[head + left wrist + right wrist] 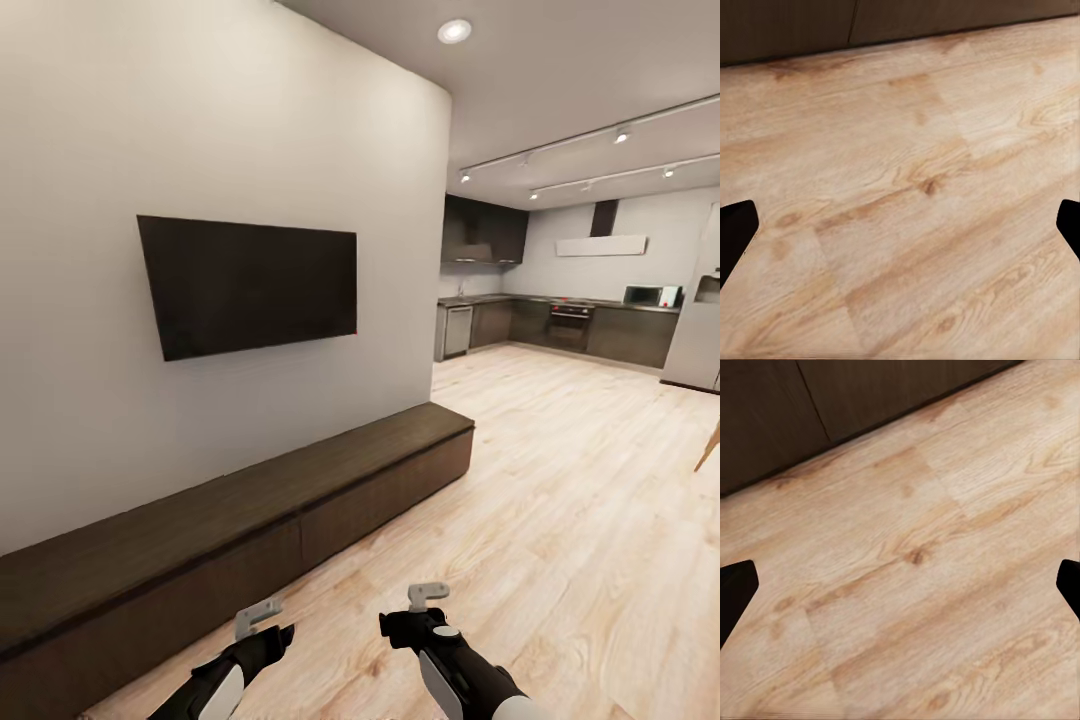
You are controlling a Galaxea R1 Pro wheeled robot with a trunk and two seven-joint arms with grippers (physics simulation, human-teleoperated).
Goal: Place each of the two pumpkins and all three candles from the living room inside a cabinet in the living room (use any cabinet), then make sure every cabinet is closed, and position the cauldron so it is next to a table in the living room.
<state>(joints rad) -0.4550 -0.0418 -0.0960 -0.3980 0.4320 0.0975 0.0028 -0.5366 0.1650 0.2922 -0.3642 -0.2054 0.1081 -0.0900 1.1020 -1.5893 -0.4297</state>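
A pale wall (220, 150) rises well ahead of both claws and off to their left, running away toward a kitchen (560, 320) far ahead and to the right. Light wood floor (560, 520) spreads under the claws and onward into that kitchen. The cabinet (250, 520), long, low and dark brown, lies along the foot of the wall, ahead and to the left of the left claw (262, 625); its plain front panels sit flush and shut, and its flat top is bare. A dark television (250, 285) hangs on the wall above the cabinet, well above both claws.

The right claw (428, 605) hangs over the floor just beside the left one, farther from the cabinet. Each claw is spread wide and grips nothing: in the left wrist view the dark fingertips (736, 232) stand at opposite edges with bare boards between, and the right wrist view shows its fingertips (735, 589) likewise, the cabinet's base (832, 405) ahead of them.
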